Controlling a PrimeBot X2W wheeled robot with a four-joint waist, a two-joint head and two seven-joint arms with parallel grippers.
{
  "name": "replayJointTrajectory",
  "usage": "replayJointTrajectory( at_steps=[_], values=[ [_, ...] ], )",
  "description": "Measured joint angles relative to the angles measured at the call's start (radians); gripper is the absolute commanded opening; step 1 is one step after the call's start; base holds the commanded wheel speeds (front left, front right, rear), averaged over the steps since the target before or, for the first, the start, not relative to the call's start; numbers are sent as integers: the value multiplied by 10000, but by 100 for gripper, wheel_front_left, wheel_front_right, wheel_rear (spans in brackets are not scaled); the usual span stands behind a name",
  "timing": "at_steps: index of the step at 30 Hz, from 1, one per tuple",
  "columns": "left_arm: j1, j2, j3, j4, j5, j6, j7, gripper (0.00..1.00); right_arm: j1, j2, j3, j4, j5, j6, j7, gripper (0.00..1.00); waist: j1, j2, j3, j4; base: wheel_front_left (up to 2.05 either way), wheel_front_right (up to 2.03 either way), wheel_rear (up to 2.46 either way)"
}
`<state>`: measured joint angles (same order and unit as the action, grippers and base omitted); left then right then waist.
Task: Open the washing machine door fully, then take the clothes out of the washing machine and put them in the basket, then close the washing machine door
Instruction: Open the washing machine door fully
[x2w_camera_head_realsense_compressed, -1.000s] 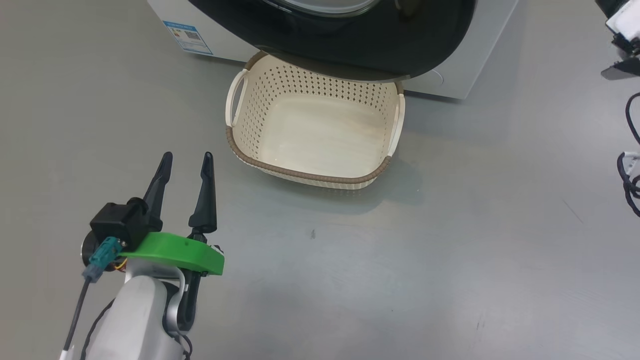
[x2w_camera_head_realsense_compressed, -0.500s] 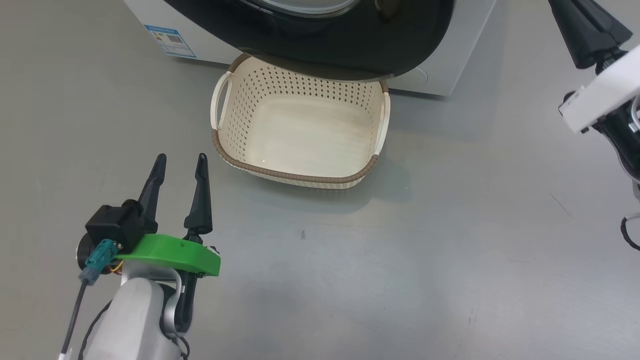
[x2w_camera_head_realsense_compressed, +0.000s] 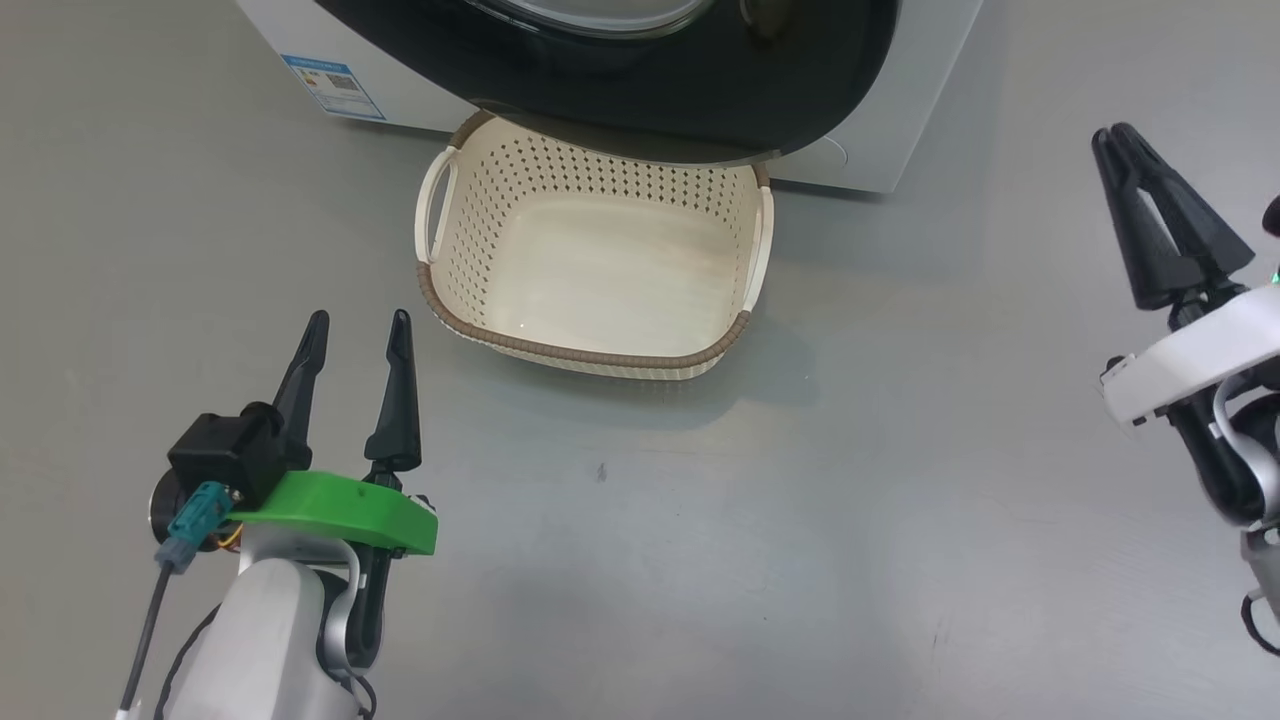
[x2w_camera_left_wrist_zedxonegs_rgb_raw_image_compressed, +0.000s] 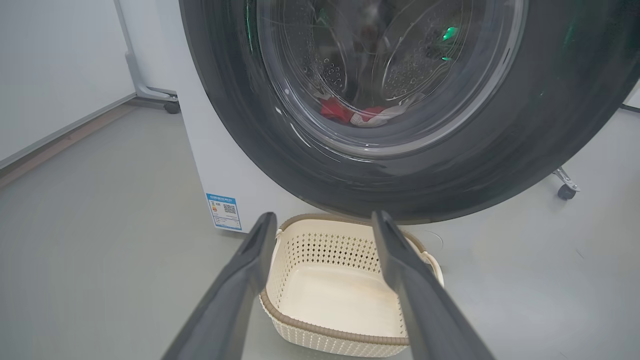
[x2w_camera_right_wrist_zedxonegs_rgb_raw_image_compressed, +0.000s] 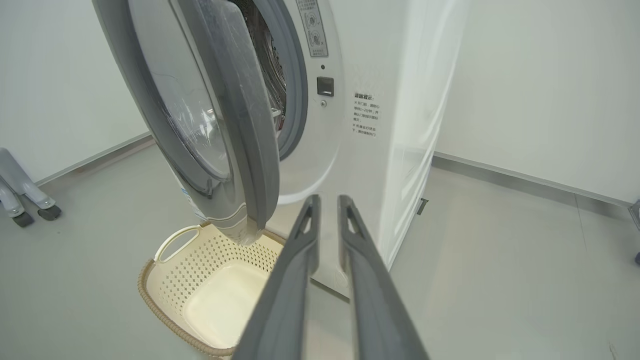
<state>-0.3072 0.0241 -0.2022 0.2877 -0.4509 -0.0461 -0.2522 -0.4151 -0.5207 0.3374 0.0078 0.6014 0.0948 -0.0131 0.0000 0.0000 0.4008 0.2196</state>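
Clothes (x2w_camera_left_wrist_zedxonegs_rgb_raw_image_compressed: 350, 112), red and white, lie in the drum behind the glass of the washing machine door (x2w_camera_left_wrist_zedxonegs_rgb_raw_image_compressed: 425, 180), which stands partly open over the basket (x2w_camera_head_realsense_compressed: 590, 355) on the floor. On the washing machine (x2w_camera_right_wrist_zedxonegs_rgb_raw_image_compressed: 360, 165) are a blue label (x2w_camera_head_realsense_compressed: 333, 85) with a QR code and a printed notice (x2w_camera_right_wrist_zedxonegs_rgb_raw_image_compressed: 366, 115), both too small to read. The left gripper (x2w_camera_head_realsense_compressed: 358, 322) is spread wide and empty. The right gripper (x2w_camera_head_realsense_compressed: 1110, 135) is pinched almost together, holding nothing.
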Motion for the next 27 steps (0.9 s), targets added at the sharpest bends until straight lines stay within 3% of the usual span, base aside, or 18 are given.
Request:
replayJointTrajectory(
  at_steps=[18,27],
  values=[
    [9,0,19,59,71,-31,0,100,1297,351,31,86,-405,-619,-1337,100,0,0,-69,-45,0,0,0],
    [22,0,36,67,123,-33,0,100,1487,408,52,100,-422,-652,-1524,100,0,0,-86,-78,0,0,0]
  ],
)
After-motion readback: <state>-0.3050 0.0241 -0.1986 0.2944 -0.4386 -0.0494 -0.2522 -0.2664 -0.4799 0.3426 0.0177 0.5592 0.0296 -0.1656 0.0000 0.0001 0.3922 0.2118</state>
